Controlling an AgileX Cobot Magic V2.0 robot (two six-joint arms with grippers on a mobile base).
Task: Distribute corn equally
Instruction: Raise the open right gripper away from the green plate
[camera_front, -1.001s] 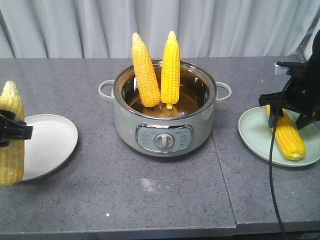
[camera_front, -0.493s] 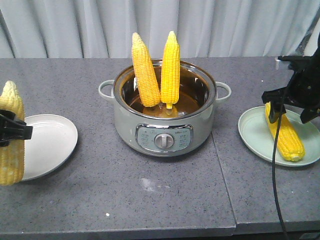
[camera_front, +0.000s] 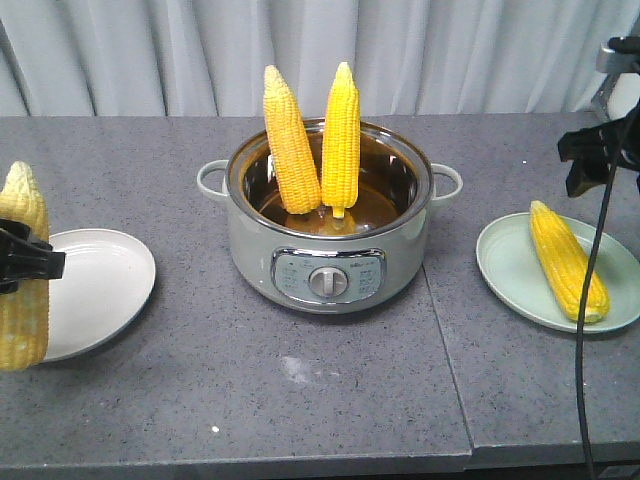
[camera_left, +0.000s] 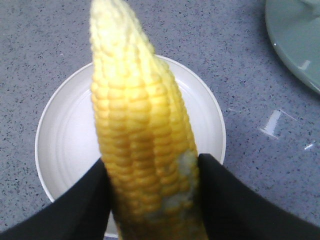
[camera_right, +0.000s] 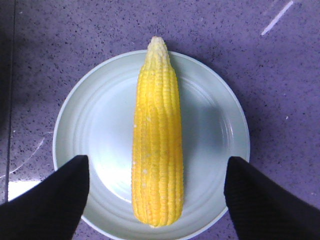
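- Our left gripper (camera_left: 152, 167) is clamped on a pale corn cob (camera_left: 135, 115), held upright over the white plate (camera_left: 65, 130) near the tabletop's (camera_front: 300, 400) left edge.
- Our right gripper (camera_right: 156, 167) hangs spread wide and empty above the bright cob (camera_right: 155, 100), which lies on the pale green plate (camera_right: 210, 130) near the right edge.
- A golden cob (camera_front: 292, 140) and a lemon-yellow cob (camera_front: 342, 135) stand upright in the electric pot (camera_front: 330, 250) at mid-tabletop.

A grey speckled stone countertop (camera_front: 330, 410) is seen, divided by a thin seam (camera_front: 447, 350) running front to back right of centre. Three things are set directly on it, well apart: a white plate (camera_front: 105, 290) at the left, a grey electric cooking pot (camera_front: 400, 250) with a front dial in the middle, and a pale green plate (camera_front: 510, 265) at the right. A whitish smudge (camera_front: 295, 368) is visible before the pot.
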